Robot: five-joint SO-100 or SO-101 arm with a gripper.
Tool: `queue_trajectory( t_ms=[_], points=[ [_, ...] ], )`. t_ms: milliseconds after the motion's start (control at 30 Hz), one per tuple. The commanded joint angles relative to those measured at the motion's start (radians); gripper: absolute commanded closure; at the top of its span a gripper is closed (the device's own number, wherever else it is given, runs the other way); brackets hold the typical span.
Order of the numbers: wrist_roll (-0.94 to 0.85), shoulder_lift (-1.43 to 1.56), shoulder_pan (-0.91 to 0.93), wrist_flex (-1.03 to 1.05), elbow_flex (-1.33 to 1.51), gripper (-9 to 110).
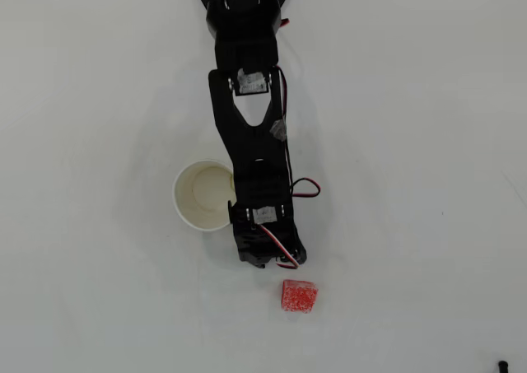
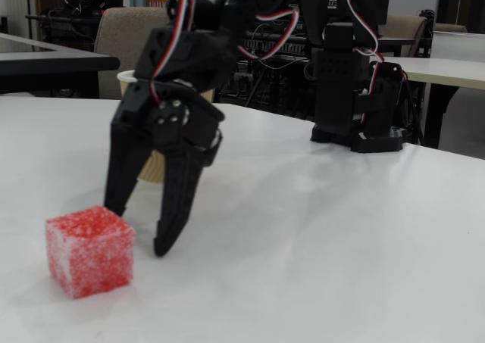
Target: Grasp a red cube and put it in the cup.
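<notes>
No writing is readable; one red cube [image 2: 89, 251] sits near the bench's [image 2: 356, 252] front edge; one cup [image 1: 203, 196] stands behind the claw [image 2: 139, 226], whose jaws gape empty beside the cube.

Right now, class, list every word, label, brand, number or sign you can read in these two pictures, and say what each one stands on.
None can be read.
The red cube, the cup and the table are unmarked.
Small grey patches on the arm in the overhead view are too blurred to tell whether they carry text.
Background clutter in the fixed view is illegible.
</notes>
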Motion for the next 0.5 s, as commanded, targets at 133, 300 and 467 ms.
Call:
queue_trajectory(
  t_ms=[133, 300, 467],
  points=[
    [-0.025, -0.031, 0.005, 0.005, -0.149, 77],
    [-0.025, -0.063, 0.002, 0.002, -0.189, 77],
    [-0.025, -0.071, 0.006, 0.002, -0.187, 77]
  ],
)
